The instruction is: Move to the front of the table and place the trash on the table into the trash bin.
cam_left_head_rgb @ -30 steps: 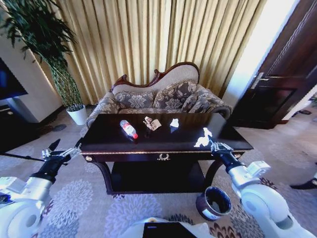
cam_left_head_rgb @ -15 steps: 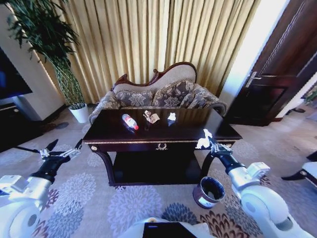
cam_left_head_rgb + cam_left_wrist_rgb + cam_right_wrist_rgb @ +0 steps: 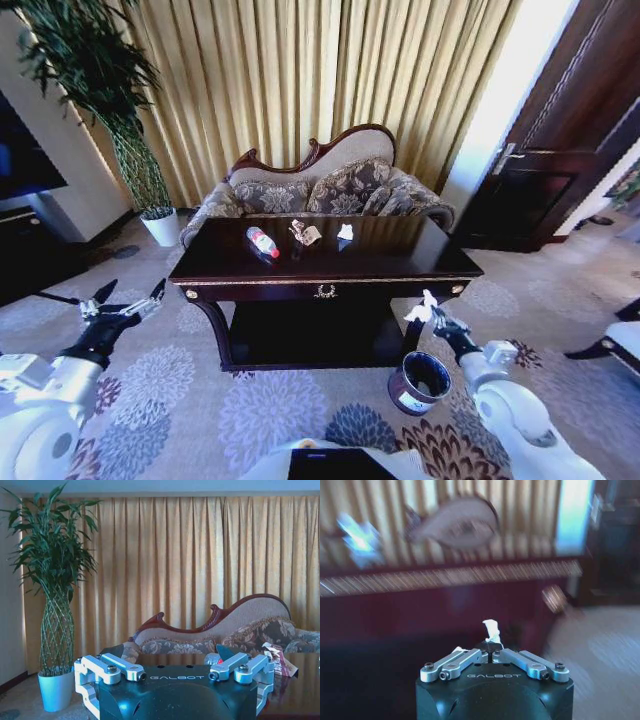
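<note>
The dark glossy table (image 3: 400, 268) stands ahead of me. On it lie a clear bottle (image 3: 262, 241) with a red cap, a crumpled tan-white wrapper (image 3: 306, 234) and a small white paper piece (image 3: 346, 232). My right gripper (image 3: 433, 320) hangs below the table's front right corner, just above the round dark trash bin (image 3: 420, 382). It is shut on another crumpled white paper (image 3: 419, 311), which the right wrist view shows pinched at the right gripper's (image 3: 491, 653) tips as a white paper (image 3: 491, 629). My left gripper (image 3: 128, 299) is open, low at the left; in the left wrist view the left gripper (image 3: 175, 674) faces the table (image 3: 300, 682) and wrapper (image 3: 280, 662).
A patterned sofa (image 3: 320, 195) stands behind the table in front of gold curtains. A white plant pot (image 3: 160, 228) with a tall plant is at the back left, a dark door (image 3: 570, 150) at the right. Patterned carpet (image 3: 270, 410) lies open in front of the table.
The whole picture has shifted and the table looks farther off. My right gripper, holding the white paper, has dropped from table-top height to just above the bin. The left arm keeps its pose.
</note>
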Controlling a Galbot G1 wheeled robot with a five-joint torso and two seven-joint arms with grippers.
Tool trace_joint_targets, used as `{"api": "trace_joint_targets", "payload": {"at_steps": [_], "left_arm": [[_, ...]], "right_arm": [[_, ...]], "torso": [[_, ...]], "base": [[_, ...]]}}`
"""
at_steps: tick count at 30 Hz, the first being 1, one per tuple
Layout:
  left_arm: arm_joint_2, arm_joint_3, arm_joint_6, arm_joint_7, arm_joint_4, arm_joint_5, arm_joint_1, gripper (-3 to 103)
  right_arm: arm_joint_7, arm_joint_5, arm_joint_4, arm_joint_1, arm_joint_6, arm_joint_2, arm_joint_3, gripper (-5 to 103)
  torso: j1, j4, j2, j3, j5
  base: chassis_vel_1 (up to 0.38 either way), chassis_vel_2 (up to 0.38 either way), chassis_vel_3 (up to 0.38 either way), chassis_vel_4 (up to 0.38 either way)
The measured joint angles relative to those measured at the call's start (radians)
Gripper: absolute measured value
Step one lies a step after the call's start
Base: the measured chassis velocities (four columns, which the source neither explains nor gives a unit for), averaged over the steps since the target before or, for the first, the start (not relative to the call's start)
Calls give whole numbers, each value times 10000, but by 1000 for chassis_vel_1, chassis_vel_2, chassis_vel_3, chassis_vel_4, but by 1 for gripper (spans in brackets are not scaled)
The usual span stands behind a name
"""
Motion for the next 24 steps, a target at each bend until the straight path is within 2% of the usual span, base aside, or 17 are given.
{"api": "trace_joint_targets", "payload": {"at_steps": [1, 4, 9, 18, 21, 22, 24], "left_arm": [[0, 0, 0, 0, 0, 0, 0, 100], [-53, -18, -82, -2, 2, -2, 28, 100], [-130, 6, -174, -3, -3, 7, 24, 100], [-260, -94, -249, 4, -182, 37, 121, 100], [-284, -132, -275, 5, -186, 34, 129, 100], [-294, -133, -281, 5, -186, 34, 130, 100], [-347, -124, -313, 3, -186, 34, 131, 100]], "right_arm": [[0, 0, 0, 0, 0, 0, 0, 0], [-3, -28, -1512, 616, 44, -37, -178, 0], [-1, -211, -2612, 1271, 203, -88, -347, 0], [433, -924, -5662, 2919, 852, -140, -876, 0], [430, -1293, -5908, 2932, 882, -94, -878, 0], [417, -1454, -5947, 2912, 886, -71, -878, -3], [360, -1773, -5969, 2844, 889, 35, -869, 8]], "torso": [[0, 0, 0, 0, 0], [-2, 0, 1, -1, -2], [-1, 0, 0, 0, -3], [-1, 2, 1, -1, -2], [-1, -1, 1, 0, -3], [-1, -2, 1, -1, -2], [-3, -1, 2, -1, -3]], "base": [[0, 0, 0, 0], [0, 0, 0, 0], [0, 0, 0, 0], [0, 0, 0, 0], [0, 0, 0, 0], [0, 0, 0, 0], [0, 0, 0, 0]]}}
